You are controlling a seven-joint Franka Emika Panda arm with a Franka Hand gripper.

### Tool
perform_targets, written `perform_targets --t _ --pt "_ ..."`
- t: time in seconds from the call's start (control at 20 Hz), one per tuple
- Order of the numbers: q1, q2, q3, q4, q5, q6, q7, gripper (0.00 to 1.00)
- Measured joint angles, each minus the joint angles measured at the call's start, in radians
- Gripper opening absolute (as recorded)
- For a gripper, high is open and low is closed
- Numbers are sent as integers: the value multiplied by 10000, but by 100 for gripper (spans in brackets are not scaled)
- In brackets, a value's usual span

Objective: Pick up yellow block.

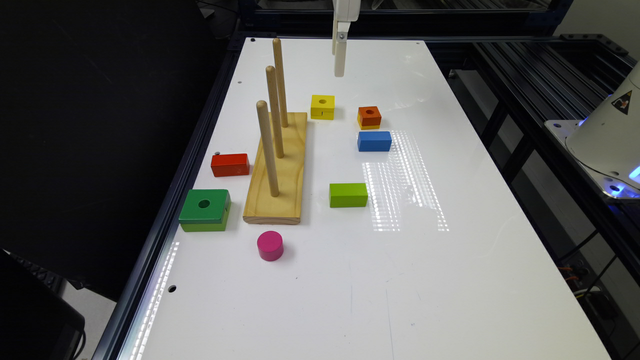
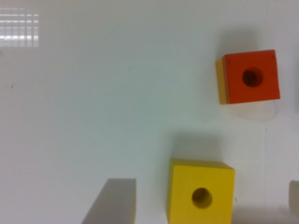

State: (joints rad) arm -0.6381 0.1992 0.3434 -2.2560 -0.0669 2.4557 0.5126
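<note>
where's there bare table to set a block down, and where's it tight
Widest bare patch: the near end of the table, past the pink cylinder and lime block. Also free: the strip along the exterior view's right edge, beside the blue block. Crowded: yellow block, orange-topped cube and blue block cluster by the peg board; red block and green block hug the left edge.

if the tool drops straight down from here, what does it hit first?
Probably the white table: in the wrist view the yellow block sits between the tool's fingers, so they would likely straddle it. Depth is uncertain.
</note>
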Motion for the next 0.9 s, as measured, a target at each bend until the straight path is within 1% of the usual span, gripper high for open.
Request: perform_targets --t 0.3,0.4,0.5,0.55,0.6,0.9 --pt "1 56 -1 -5 -9 19 0 100" --pt "0 304 -18 -29 -75 237 11 100" --pt "-4 545 -40 -26 -210 468 80 100" --pt "-4 618 -44 -21 -251 534 108 100" --pt "-3 644 -46 -16 -269 554 125 100" --pt "-1 644 -46 -5 -273 554 135 100"
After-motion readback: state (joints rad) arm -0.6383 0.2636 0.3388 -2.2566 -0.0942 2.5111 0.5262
